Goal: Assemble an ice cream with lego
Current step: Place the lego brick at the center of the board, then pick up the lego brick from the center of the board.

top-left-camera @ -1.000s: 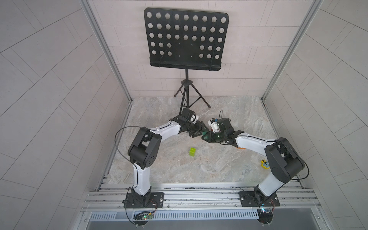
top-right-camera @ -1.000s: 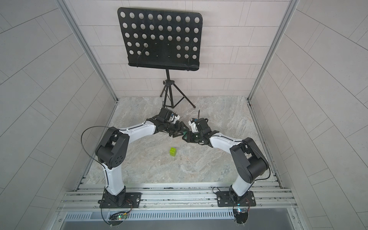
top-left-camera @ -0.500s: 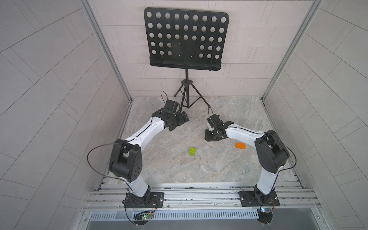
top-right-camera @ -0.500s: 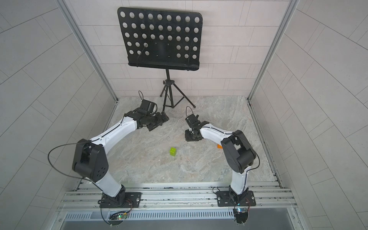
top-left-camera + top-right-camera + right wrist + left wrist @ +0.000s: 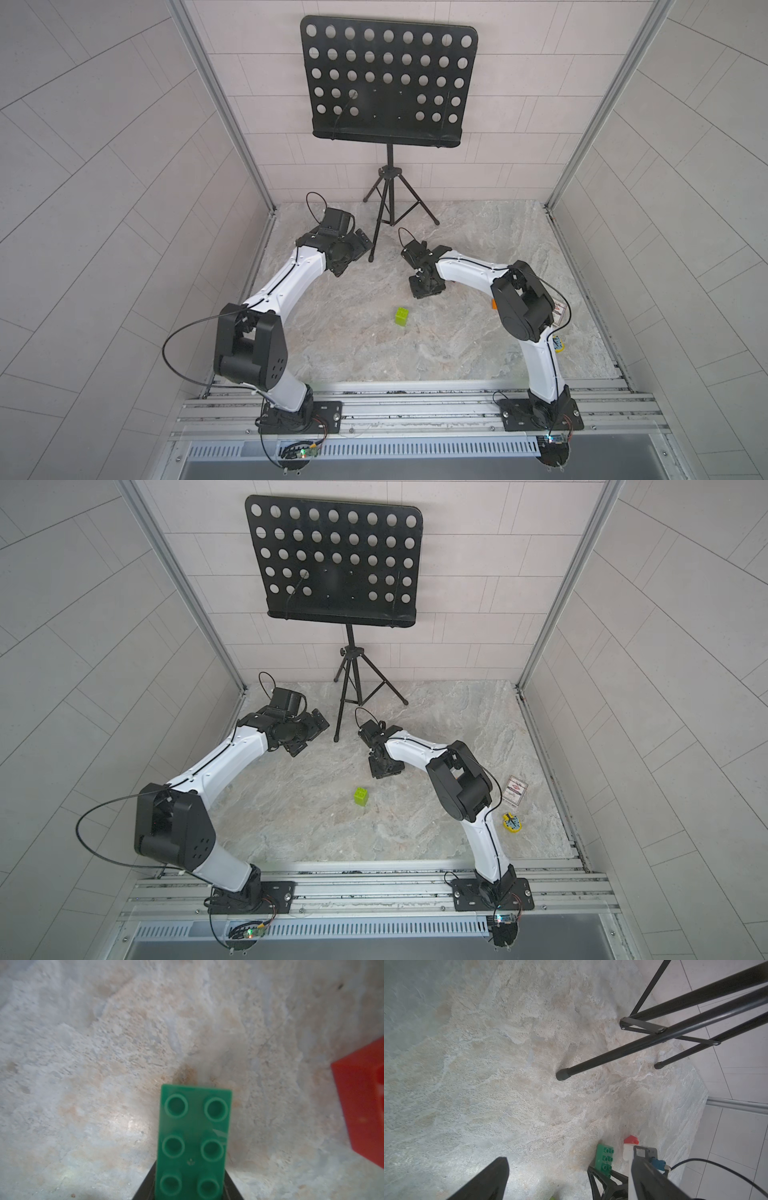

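The left arm (image 5: 286,286) reaches from its base at the lower left to the upper left of the bench (image 5: 478,353), its wrist turned toward the music stand (image 5: 388,79). Its jaws stand wide apart and hold nothing. Both fingers show in its wrist view. One stand leg (image 5: 612,1053) lands on the bench just beside them, between the two arms' ends.

The right arm (image 5: 469,274) folds at a raised elbow on the right and stretches left to mid-frame, wrist pointing down. Its jaws are closed on the long sides of the green brick (image 5: 194,1142), whose studs face the wrist camera. The left wrist view shows it tilted up; whether its end touches the bench cannot be told. The red brick (image 5: 361,1109) lies near it, apart.

None of the bricks seen are joined to the lime stack (image 5: 401,321), which stands upright at the centre in both top views, well apart from both jaws. The orange brick (image 5: 494,304) peeks out behind the right elbow. A card (image 5: 515,789) and a yellow disc (image 5: 512,823) lie toward the right edge.
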Action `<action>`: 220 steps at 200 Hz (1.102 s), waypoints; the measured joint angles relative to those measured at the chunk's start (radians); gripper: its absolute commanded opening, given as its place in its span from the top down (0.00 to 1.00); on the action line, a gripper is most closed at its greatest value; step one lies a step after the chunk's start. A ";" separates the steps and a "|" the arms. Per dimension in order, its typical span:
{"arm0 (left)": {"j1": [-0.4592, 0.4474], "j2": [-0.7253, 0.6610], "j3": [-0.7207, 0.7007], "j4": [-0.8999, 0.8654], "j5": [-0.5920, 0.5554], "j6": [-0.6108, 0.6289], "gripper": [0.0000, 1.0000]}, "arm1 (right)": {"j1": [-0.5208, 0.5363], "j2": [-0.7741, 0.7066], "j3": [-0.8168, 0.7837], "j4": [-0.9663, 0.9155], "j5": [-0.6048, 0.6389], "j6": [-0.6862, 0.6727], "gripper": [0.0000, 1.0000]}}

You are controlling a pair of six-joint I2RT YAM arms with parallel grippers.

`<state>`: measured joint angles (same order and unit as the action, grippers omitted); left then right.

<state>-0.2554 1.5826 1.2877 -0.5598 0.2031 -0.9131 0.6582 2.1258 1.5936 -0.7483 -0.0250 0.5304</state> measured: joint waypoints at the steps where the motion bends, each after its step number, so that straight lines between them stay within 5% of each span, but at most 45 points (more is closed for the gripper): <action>1: 0.000 0.000 0.000 0.000 0.002 0.000 0.00 | 0.000 0.000 0.001 0.000 0.000 0.003 0.46; 85: 0.000 0.016 0.000 -0.013 0.022 -0.003 0.00 | -0.006 -0.027 -0.034 0.062 -0.133 0.008 0.36; 152: -0.103 0.162 0.151 -0.135 -0.007 0.115 0.02 | -0.225 -0.566 -0.498 0.528 -0.360 0.064 0.34; 182: -0.230 0.296 0.307 -0.246 -0.060 0.216 0.05 | -0.296 -0.800 -0.734 0.684 -0.195 0.080 0.34; 220: -0.370 0.496 0.467 -0.373 -0.121 0.274 0.12 | -0.281 -0.902 -0.980 0.806 0.024 0.108 0.36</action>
<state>-0.6250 2.0781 1.7550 -0.9325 0.0822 -0.6388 0.3771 1.2236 0.6136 0.0574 -0.0006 0.6380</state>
